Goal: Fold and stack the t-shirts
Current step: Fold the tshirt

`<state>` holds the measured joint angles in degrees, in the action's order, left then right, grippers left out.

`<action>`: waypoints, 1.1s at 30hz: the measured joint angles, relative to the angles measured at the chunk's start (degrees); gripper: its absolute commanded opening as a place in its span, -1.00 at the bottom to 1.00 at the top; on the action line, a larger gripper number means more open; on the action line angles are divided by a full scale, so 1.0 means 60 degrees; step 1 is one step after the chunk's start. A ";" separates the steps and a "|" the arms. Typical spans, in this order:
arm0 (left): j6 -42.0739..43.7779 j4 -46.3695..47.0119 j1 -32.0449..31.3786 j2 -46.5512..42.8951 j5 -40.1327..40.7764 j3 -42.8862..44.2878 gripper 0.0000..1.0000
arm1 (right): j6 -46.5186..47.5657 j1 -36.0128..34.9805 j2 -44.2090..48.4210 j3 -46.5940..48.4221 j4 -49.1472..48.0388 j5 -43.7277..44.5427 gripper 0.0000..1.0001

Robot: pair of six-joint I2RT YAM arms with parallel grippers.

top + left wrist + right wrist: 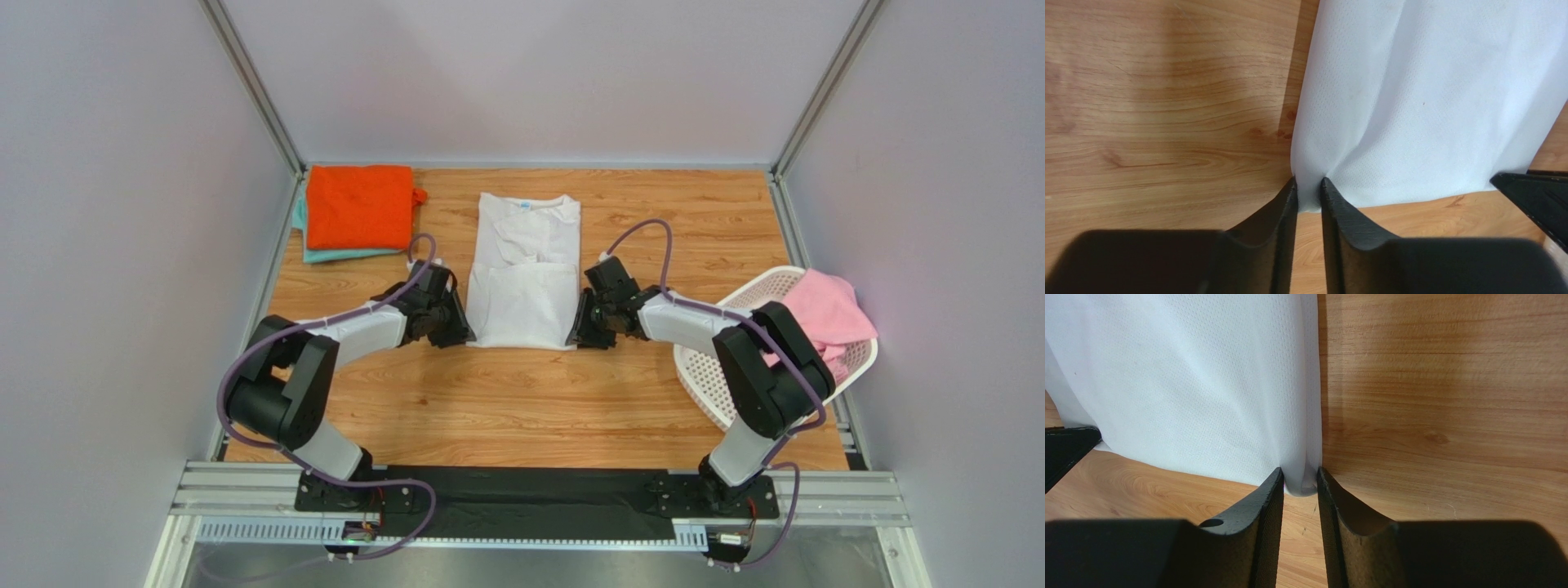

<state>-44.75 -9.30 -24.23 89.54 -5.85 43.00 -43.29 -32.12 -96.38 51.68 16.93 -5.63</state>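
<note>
Tees: four in all, one of each colour: white, orange, teal and pink.
White tee [525,272]: it lies flat in the middle of the worktop [552,404], folded into a long narrow shape. The collar is at the far end and a folded edge is toward the arms.
Orange tee [358,206]: folded, in the far left corner, on top of the teal one.
Teal tee [321,254]: under the orange one; only a strip shows at the left and near edges.
Pink tee [828,306]: one, crumpled, inside the basket [724,368] at the right edge of the worktop.
Basket: one, white, with holes in its wall.
Arms: two. The left arm [356,328] and the right arm [687,321] both reach forward and turn inward, low over the worktop, one at each side of the white tee's near end.
Left fingers [1292,195]: two, closing on the near left corner of the white tee, with the cloth between the tips.
Right fingers [1273,487]: two, closing in the same way on the near right corner, with the folded edge between the tips.
</note>
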 measured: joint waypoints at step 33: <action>0.0051 -0.3803 -0.0699 -0.9901 -0.1264 -0.2357 -1.00 | 0.1719 -0.1366 0.4972 -0.0317 0.4419 -0.3359 -1.00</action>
<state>-44.45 -32.12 -28.42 30.13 -13.43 28.86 -32.97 -40.32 -66.54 49.78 43.44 -25.78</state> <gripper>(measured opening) 0.008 0.010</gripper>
